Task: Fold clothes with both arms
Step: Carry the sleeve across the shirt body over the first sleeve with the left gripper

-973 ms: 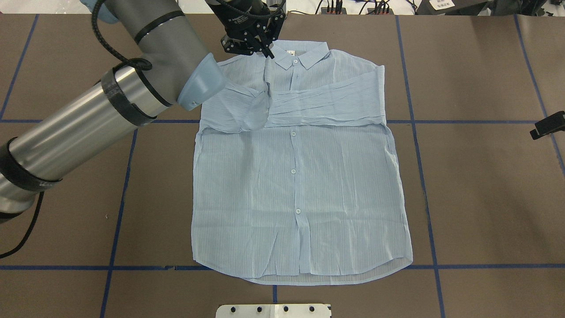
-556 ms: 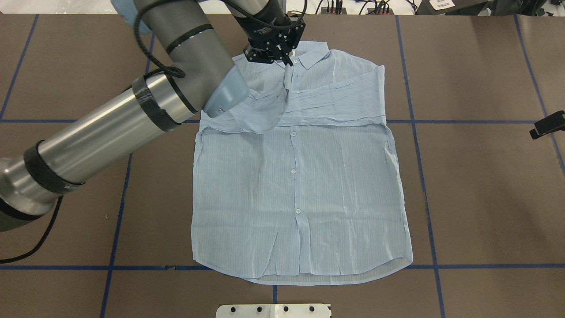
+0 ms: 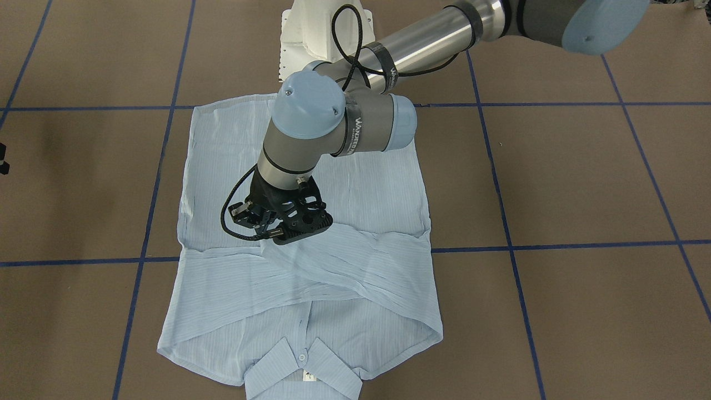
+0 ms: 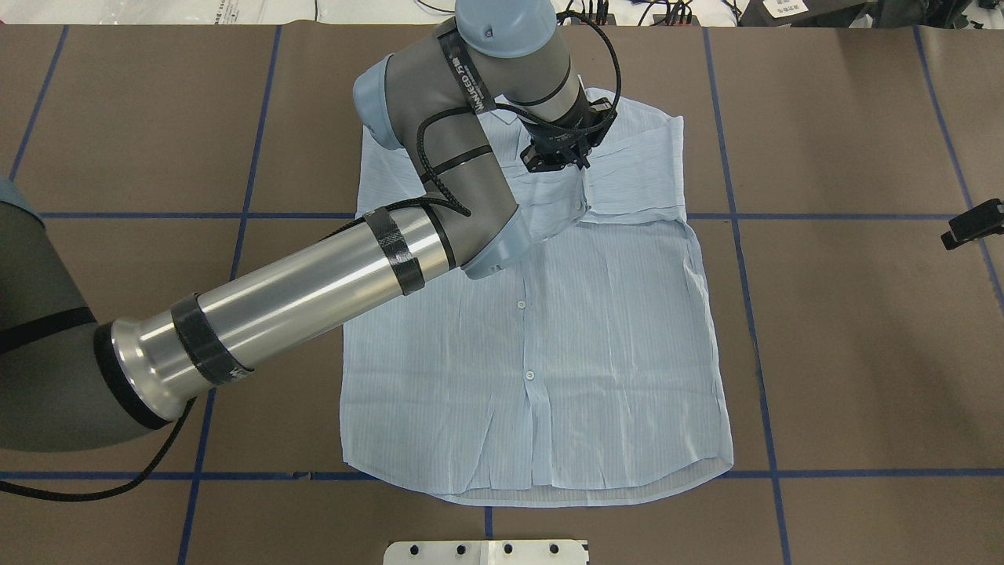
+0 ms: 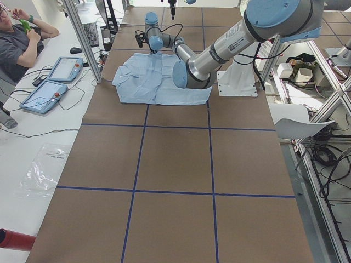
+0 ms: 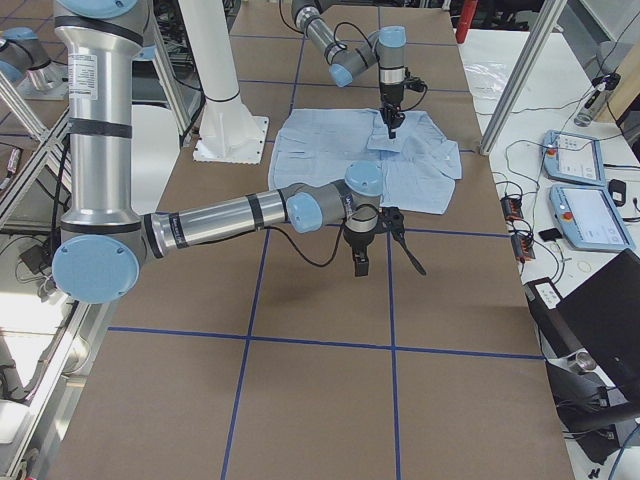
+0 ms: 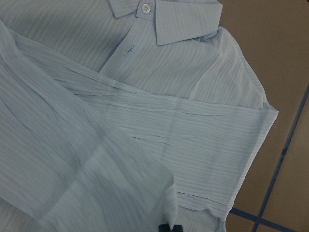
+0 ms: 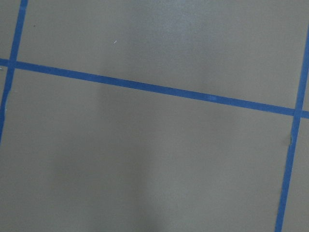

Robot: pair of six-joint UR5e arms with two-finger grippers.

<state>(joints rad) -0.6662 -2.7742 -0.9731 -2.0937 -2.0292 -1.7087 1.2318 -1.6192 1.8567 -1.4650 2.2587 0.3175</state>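
The light-blue striped shirt (image 4: pixel 533 353) lies flat, buttons up, collar (image 3: pixel 303 372) at the far edge from the robot. One sleeve (image 4: pixel 635 180) is folded across the chest. My left gripper (image 4: pixel 558 157) hovers over the chest just below the collar, shut on the end of the other sleeve, which hangs from it and drapes over the first. In the left wrist view the fingertips (image 7: pixel 169 227) pinch that cloth together. My right gripper (image 6: pixel 385 255) stays over bare table off the shirt's side, jaws spread and empty; overhead, only its edge (image 4: pixel 973 224) shows.
Brown table mat (image 4: pixel 847 353) with blue tape grid lines. White pedestal base (image 3: pixel 322 28) sits by the shirt's hem. A seated person (image 5: pixel 16 44) and two control tablets (image 5: pixel 55 82) are beyond the table's far side, behind an aluminium post (image 5: pixel 82 38).
My left arm has swung to the right across the shirt, carrying the gripped sleeve from left of the collar to over the chest. The right gripper has not moved.
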